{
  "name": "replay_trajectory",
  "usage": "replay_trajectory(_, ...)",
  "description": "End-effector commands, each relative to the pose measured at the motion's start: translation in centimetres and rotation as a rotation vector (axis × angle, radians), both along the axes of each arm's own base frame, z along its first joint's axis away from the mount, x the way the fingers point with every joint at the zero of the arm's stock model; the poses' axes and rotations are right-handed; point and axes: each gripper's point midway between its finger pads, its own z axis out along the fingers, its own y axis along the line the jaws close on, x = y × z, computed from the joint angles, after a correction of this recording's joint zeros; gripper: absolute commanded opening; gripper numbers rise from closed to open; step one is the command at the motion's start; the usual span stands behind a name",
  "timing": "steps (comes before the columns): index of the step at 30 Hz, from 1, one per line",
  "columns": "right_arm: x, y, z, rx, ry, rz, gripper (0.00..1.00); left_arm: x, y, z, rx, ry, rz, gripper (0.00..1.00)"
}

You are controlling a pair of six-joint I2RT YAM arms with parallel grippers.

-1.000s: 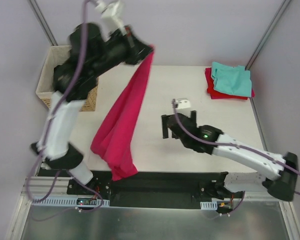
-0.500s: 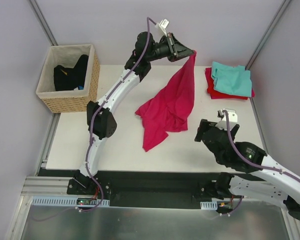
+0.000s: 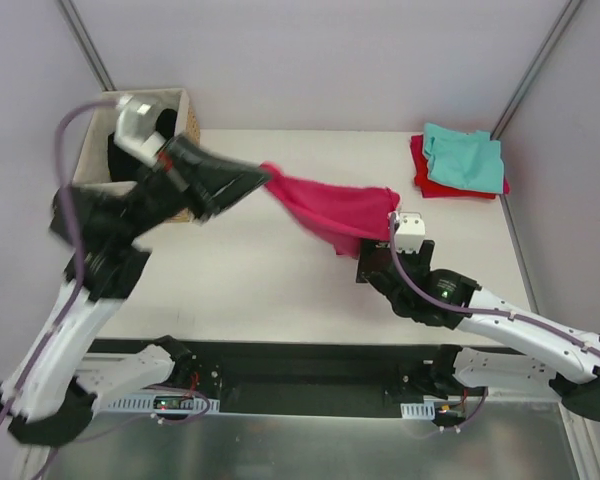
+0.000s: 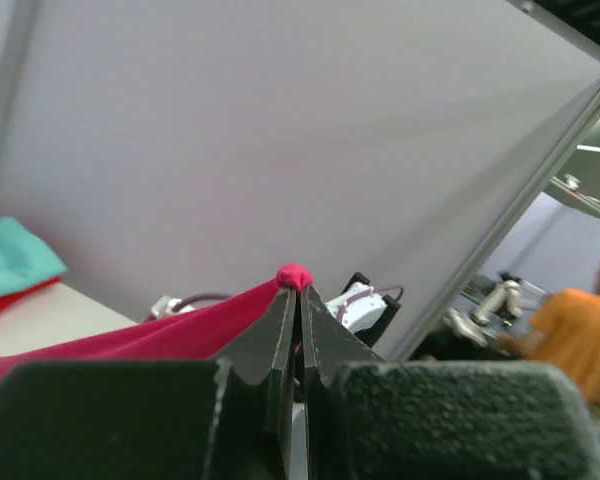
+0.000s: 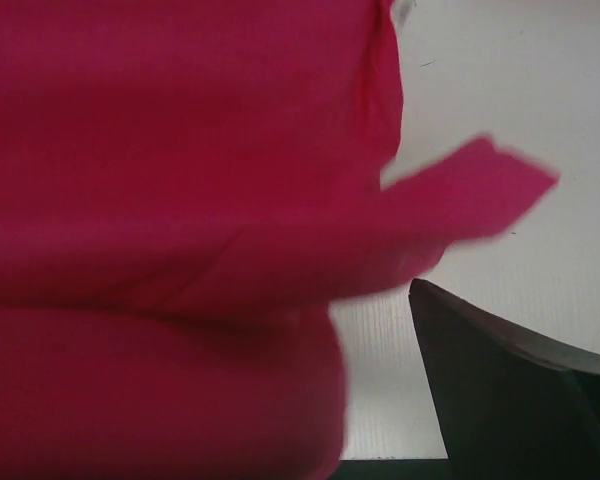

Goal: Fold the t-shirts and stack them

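1. The left gripper is up high over the left side of the table, jaws pinched tight on a corner of the pink shirt. A nub of cloth pokes out past the tips.
2. The pink shirt is off the table, strung out in the air from that grip across to the table's middle, with its far end drooping.
3. The right gripper sits low at the table's middle, right beneath that drooping end. Its jaws are spread wide and hold nothing.
4. From the right wrist, pink cloth floods the view. One finger shows clear of it; the other is hidden.
5. The teal shirt lies folded on top of the red shirt at the table's far right corner.
6. The basket stands at the table's far left corner, partly behind the left arm, with something dark inside.
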Motion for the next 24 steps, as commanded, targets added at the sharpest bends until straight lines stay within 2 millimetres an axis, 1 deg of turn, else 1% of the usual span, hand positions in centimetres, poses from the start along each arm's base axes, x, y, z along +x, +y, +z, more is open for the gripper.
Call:
replay_trajectory(1, 0.4, 1.6, 0.2, 0.026, -0.009, 0.023, 0.97, -0.8, 7.5, -6.2, 0.094, -0.07, 0.436, 0.0)
replay_trajectory(2, 0.4, 1.6, 0.2, 0.012, -0.009, 0.029, 0.97, -0.9, 8.1, -7.6, 0.133, -0.045, 0.467, 0.0)
replay_trajectory(3, 0.5, 2.0, 0.1, 0.013, -0.007, 0.036, 0.97, -0.2, 8.7, -10.4, 0.215, -0.001, 0.514, 0.0)
replay_trajectory(4, 0.6, 2.2, 0.2, 0.015, -0.008, 0.04, 0.97, -0.5, 9.4, -11.4, 0.237, 0.02, 0.537, 0.0)
replay_trajectory(5, 0.7, 2.6, 0.1, 0.011, 0.0, 0.045, 0.97, -0.1, 9.6, -12.7, 0.269, 0.044, 0.559, 0.0)
replay_trajectory(6, 0.7, 3.0, 0.2, 0.017, 0.004, 0.053, 0.97, 0.5, 9.6, -15.2, 0.33, 0.083, 0.572, 0.0)
replay_trajectory(7, 0.7, 3.3, 0.2, 0.016, 0.006, 0.058, 0.97, 0.8, 9.7, -16.1, 0.347, 0.105, 0.582, 0.0)
replay_trajectory(8, 0.8, 3.6, 0.1, 0.015, 0.009, 0.058, 0.97, 1.1, 9.5, -17.1, 0.368, 0.12, 0.578, 0.0)
replay_trajectory(9, 0.8, 3.8, 0.0, 0.017, 0.011, 0.061, 0.97, 1.7, 8.9, -18.8, 0.413, 0.138, 0.567, 0.0)
replay_trajectory(11, 0.7, 4.1, -0.2, 0.017, 0.017, 0.068, 0.97, 2.2, 8.3, -20.3, 0.45, 0.172, 0.551, 0.0)
replay_trajectory(12, 0.6, 4.1, -0.4, 0.012, 0.022, 0.067, 0.97, 2.9, 7.8, -21.4, 0.483, 0.193, 0.539, 0.0)
replay_trajectory(15, 0.5, 3.7, -0.7, -0.001, 0.021, 0.063, 0.97, 3.7, 7.1, -22.4, 0.514, 0.227, 0.526, 0.0)
replay_trajectory(19, 0.3, 3.2, -0.7, -0.014, 0.021, 0.067, 0.97, 4.6, 7.3, -22.3, 0.526, 0.225, 0.566, 0.0)
replay_trajectory(20, 0.2, 3.2, -0.7, -0.016, 0.022, 0.07, 0.97, 5.0, 7.9, -22.6, 0.544, 0.23, 0.602, 0.0)
replay_trajectory(22, 0.1, 3.2, -1.0, -0.026, 0.033, 0.083, 0.97, 5.8, 9.2, -22.0, 0.559, 0.23, 0.689, 0.0)
replay_trajectory(23, 0.1, 3.3, -1.2, -0.031, 0.041, 0.086, 0.97, 6.4, 10.3, -22.5, 0.592, 0.249, 0.754, 0.0)
replay_trajectory(24, -0.1, 3.3, -1.7, -0.042, 0.06, 0.091, 0.97, 6.7, 11.2, -21.5, 0.589, 0.244, 0.801, 0.0)
